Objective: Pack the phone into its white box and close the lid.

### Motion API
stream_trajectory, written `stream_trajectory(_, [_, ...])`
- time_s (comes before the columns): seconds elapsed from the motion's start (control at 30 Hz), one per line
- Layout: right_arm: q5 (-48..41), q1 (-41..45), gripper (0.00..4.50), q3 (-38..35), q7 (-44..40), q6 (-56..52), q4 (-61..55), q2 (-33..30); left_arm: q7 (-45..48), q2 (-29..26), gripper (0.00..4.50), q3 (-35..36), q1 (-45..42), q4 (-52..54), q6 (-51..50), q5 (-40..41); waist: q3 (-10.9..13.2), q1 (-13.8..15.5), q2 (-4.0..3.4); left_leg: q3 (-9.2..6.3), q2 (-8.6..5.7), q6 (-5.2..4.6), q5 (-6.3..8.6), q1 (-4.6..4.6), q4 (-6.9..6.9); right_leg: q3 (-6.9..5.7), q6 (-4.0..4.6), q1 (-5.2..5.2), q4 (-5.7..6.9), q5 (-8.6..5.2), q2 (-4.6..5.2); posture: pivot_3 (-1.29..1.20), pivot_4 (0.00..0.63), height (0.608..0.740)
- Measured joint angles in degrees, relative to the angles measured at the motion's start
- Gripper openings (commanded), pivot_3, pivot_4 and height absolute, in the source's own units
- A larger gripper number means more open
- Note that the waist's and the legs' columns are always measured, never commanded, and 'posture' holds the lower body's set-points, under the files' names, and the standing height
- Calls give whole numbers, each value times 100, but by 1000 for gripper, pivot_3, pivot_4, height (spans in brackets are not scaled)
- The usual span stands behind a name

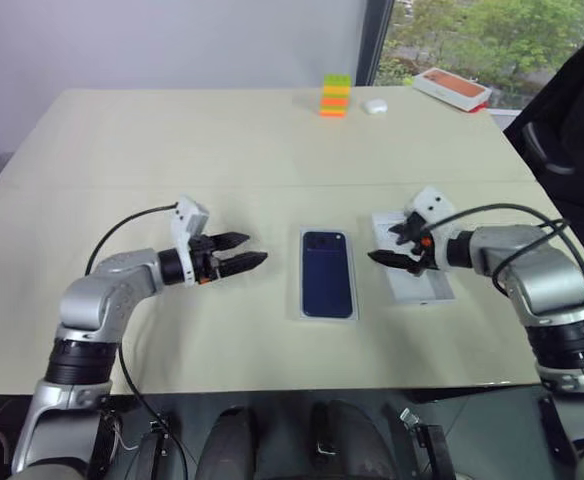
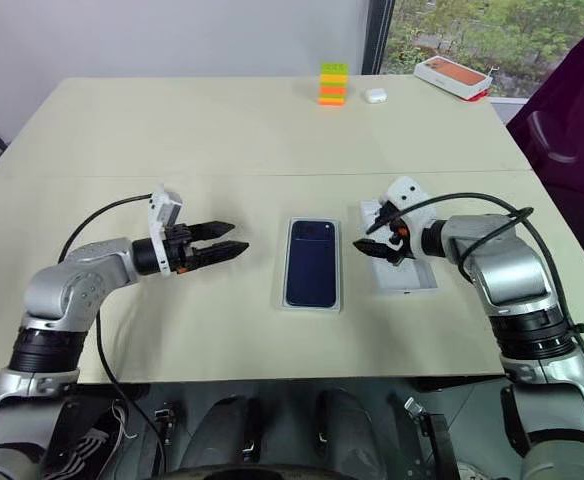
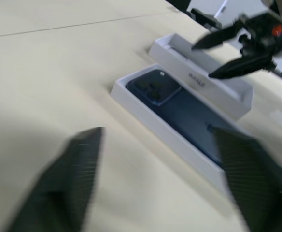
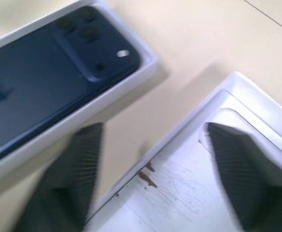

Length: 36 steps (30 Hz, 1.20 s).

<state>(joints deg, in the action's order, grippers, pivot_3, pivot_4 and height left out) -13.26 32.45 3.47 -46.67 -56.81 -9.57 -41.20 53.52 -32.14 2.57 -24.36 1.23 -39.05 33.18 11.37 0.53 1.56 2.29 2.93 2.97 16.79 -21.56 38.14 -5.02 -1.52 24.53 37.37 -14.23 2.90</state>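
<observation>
The dark navy phone (image 1: 328, 272) lies flat, camera cluster at the far end, inside the white box (image 1: 328, 317) at the middle of the table. Just right of it the lid (image 1: 422, 285) lies with its plain white inside up. My left gripper (image 1: 257, 248) hovers open to the left of the box, pointing toward it, with nothing between its fingers. My right gripper (image 1: 380, 244) hovers open over the lid's near-left part, holding nothing. The left wrist view shows the phone (image 3: 179, 104), the lid (image 3: 218, 89) and the right gripper (image 3: 201, 60) above it.
At the table's far edge stand a stack of coloured bricks (image 1: 335, 95), a small white case (image 1: 375, 105) and an orange-topped box (image 1: 452, 88). A dark chair (image 1: 562, 130) stands off the right side. Bare tabletop lies to the left and beyond the box.
</observation>
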Motion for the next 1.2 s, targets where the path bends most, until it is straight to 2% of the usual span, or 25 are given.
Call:
stream_trajectory(0.3, [-362, 711, 4292, -227, 1165, -2816, -890, 468, 40, 95, 4457, 18, 104, -162, 502, -109, 0, 15, -1, 1, -4, -1, 1, -7, 7, 2, 1, 1, 0, 1, 5, 0, 150, 740])
stream_trajectory(0.43, [-578, 896, 4292, -467, 1649, -3450, -835, 682, -30, 245, 4457, 15, 104, -267, 582, -148, -1, 10, 1, -1, -2, -3, 2, -8, 4, 1, 1, 3, -1, 1, -1, 0, 150, 740])
stream_trajectory(0.6, [-1429, 971, 4292, -704, 2410, -3530, -249, 845, -152, 359, 4457, 15, 105, -291, 610, -157, 0, -11, 0, 3, -2, -5, 3, -15, 4, 3, 0, 9, -2, 1, 1, 0, 150, 740])
stream_trajectory(0.9, [-3352, 1096, 4292, -407, 4269, -3531, 154, 344, -371, 454, 4457, 57, 301, -162, 641, -149, -1, -18, 1, 3, -2, -7, 4, -31, 5, 2, 0, 20, -2, 1, 2, 0, 150, 740])
stream_trajectory(1.2, [-5751, 1148, 4292, -440, 6509, -3531, 919, 310, 619, -155, 4457, 160, 799, 575, 751, 251, -1, -28, 1, 4, 1, -10, 4, -79, 10, 2, 1, 68, 8, 2, 0, 0, 150, 740])
